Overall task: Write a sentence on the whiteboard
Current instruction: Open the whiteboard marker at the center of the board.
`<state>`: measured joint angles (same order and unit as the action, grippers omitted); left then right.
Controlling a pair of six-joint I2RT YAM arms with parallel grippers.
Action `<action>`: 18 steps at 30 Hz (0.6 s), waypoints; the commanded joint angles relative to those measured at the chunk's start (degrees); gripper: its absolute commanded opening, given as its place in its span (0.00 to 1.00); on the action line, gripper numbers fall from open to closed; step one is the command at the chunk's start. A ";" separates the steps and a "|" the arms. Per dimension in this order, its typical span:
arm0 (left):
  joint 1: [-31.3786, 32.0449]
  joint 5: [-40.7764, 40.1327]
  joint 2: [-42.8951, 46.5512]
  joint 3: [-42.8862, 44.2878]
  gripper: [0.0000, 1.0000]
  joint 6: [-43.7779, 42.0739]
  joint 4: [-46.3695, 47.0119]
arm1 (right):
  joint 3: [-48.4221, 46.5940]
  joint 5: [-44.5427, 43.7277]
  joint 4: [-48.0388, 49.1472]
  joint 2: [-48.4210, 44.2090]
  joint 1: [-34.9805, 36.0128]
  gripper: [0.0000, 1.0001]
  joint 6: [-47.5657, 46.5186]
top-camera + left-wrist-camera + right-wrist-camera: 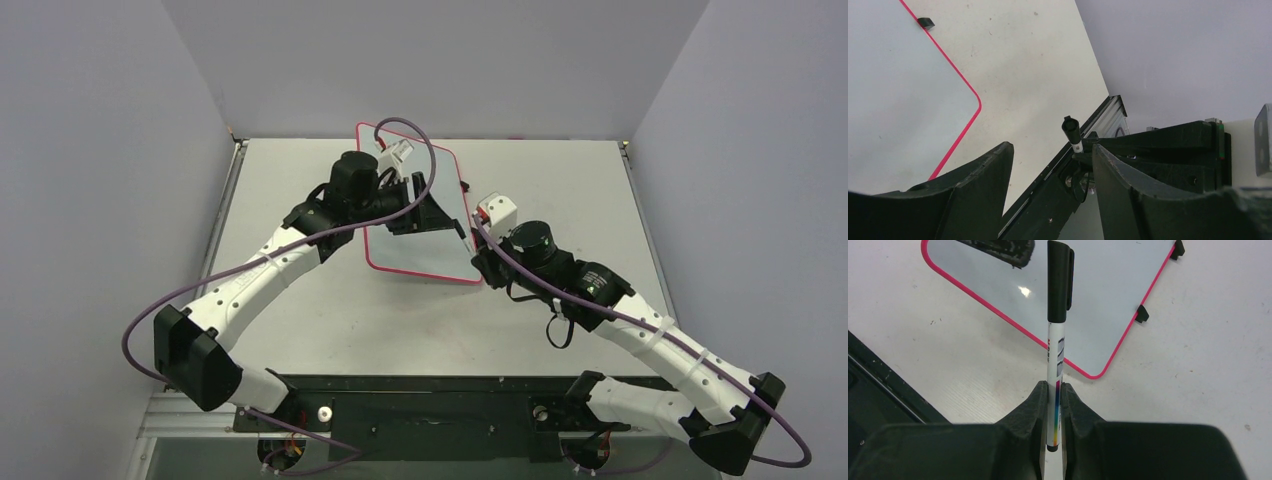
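A: The right claw (1054, 390) is pressed tight on the marker (1055, 357), low on the barrel. The black cap (1059, 280) is on and points out over the whiteboard (1108, 285).
B: And the left claw (1052, 150)?
A: Spread, nothing in it. Its camera sees the cap end-on in the gap between the fingers (1128, 190), nearer one finger than the other and not yet inside them.
B: So the step looks like uncapping. Where's the board?
A: Propped at a tilt on the tabletop (400, 330), mid-field, under the left claw, with the right claw at its right edge. Clips (1142, 313) sit on one side. No writing on the part that shows.
B: Then the left claw should centre the cap in the gap first, go in along the marker's axis, and close on the cap only, short of the white barrel.
A: Agreed. It should pull straight along the axis with no sideways load. The right claw grips far down the barrel, so a side pull could lever the marker out of line.
B: The right claw holds firm and doesn't follow the pull.
A: The cap is probably best set down off the whiteboard.
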<state>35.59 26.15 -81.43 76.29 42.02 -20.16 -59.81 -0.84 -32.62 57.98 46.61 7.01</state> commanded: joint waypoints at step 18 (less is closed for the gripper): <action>3.50 0.31 -4.08 4.40 0.37 2.66 5.63 | -2.46 -2.63 3.48 -1.00 3.23 0.00 -3.69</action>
<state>38.61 26.20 -85.36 77.69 44.16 -17.96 -59.81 -1.69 -31.86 57.95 49.21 4.47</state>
